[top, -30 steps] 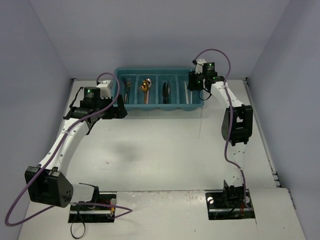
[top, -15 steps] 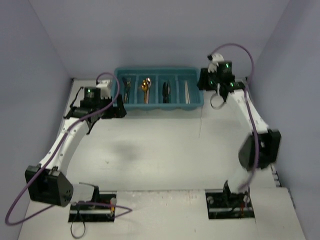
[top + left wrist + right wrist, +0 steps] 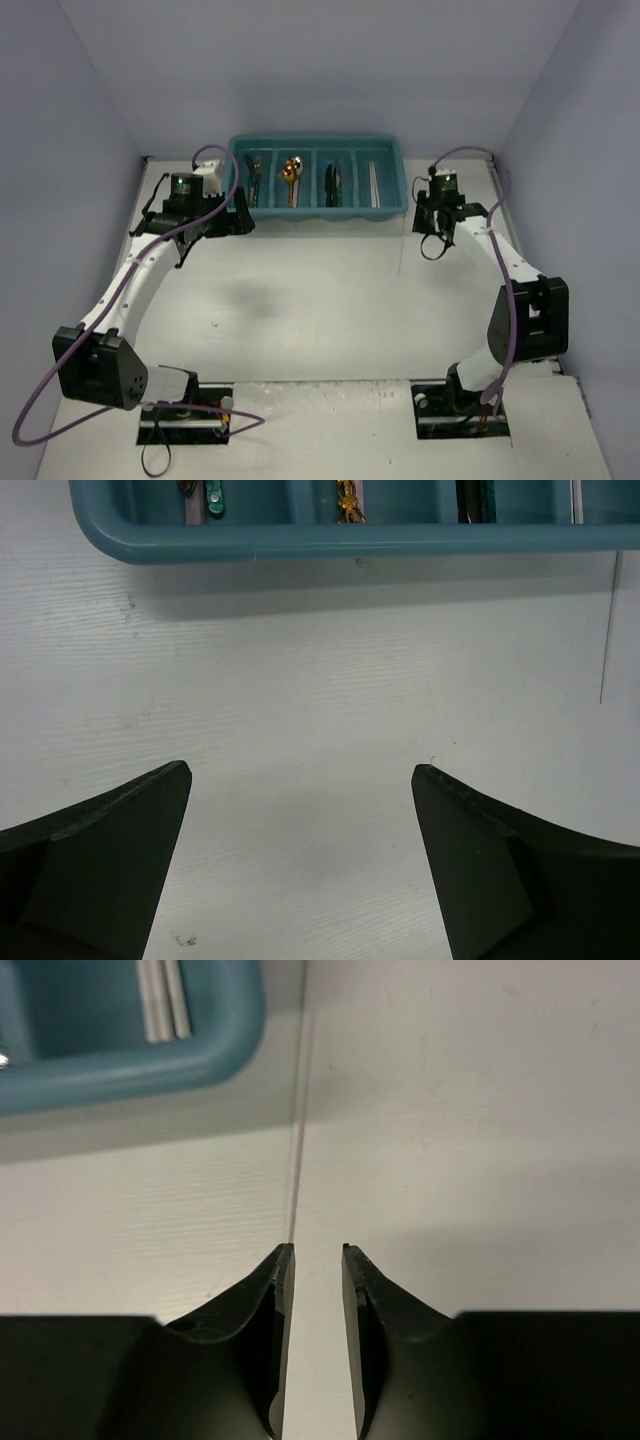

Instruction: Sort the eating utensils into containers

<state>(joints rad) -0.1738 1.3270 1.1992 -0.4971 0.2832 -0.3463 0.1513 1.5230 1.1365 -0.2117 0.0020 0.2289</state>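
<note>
At left centre of the top view I see my left gripper (image 3: 300,770) spread wide and empty, just off the near left corner of the tray (image 3: 318,212). That teal tray lies crosswise at upper centre. In its compartments the forks (image 3: 255,170), gold spoon (image 3: 291,172), black knives (image 3: 333,180) and pale sticks (image 3: 373,185) run top to bottom, spoon bowl uppermost. Right of it, my right gripper (image 3: 318,1250) shows only a narrow empty slit

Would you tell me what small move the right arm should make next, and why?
Probably draw the right gripper back toward its base. Its jaws stand narrowly apart, holding nothing, beside the teal-blue rectangular plastic cutlery tray, whose compartments hold the silver, gold and black utensils; no loose utensil shows on the white table.
</note>
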